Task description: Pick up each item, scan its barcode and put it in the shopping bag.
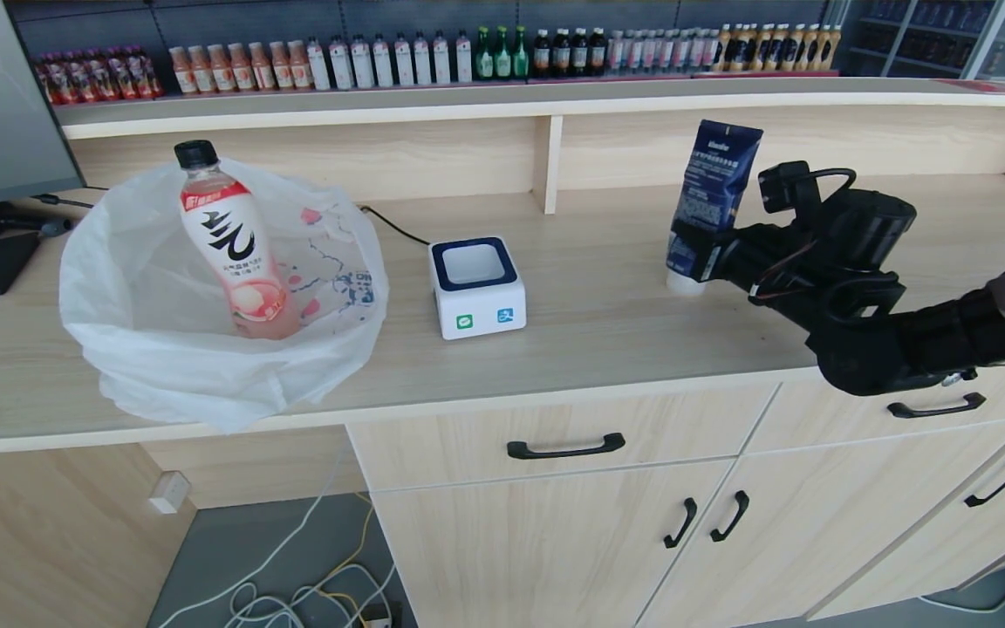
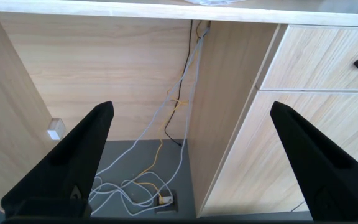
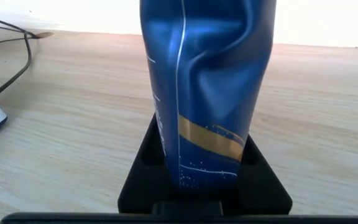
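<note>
Right of the scanner, my right gripper clamps the tube; I'd lift straight up, then face its barcode to the scanner. My left gripper hangs open.

Right arm matte blk, rounded joints, looped blk cable; left claw fingers blk wedges.
</note>
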Robot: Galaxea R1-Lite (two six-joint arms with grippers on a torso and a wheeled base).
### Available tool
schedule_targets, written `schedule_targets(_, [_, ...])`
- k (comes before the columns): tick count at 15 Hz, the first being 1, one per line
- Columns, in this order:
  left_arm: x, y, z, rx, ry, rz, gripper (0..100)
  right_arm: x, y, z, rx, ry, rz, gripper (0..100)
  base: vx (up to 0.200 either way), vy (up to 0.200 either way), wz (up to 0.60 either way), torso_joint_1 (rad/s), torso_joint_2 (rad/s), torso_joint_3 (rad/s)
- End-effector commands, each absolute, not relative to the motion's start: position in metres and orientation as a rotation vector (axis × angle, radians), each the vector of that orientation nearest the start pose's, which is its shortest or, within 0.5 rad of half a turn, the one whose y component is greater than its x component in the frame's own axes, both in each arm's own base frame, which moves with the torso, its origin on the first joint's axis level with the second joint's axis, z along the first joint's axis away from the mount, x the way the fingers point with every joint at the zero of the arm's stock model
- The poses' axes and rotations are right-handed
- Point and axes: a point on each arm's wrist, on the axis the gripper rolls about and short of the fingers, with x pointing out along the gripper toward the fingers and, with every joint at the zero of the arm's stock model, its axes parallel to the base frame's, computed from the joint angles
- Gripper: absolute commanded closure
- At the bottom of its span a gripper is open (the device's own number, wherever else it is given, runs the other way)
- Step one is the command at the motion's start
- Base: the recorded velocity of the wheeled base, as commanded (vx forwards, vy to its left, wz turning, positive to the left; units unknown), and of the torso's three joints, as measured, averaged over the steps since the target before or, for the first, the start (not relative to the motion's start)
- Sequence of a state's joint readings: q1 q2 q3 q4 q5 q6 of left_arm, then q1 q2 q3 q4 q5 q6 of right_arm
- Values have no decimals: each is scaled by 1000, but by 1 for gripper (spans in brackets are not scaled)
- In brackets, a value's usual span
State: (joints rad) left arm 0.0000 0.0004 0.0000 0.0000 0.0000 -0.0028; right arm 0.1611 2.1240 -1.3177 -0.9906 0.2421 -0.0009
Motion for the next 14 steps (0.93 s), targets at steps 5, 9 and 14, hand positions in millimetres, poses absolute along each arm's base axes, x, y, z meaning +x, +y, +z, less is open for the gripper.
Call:
schedule_targets(5, [-23, 0, 75, -3, 0, 0, 0, 420, 74, 211, -22, -213, 401, 100, 0, 0, 0, 0, 0, 0])
schedule_targets(9, [-23, 0, 75, -3, 0, 0, 0, 402, 74, 238, -28, -269, 408, 100, 0, 0, 0, 0, 0, 0])
schedule_targets(14, [-23, 0, 75, -3, 0, 0, 0, 374, 70, 276, -31, -360, 408, 100, 0, 0, 0, 0, 0, 0])
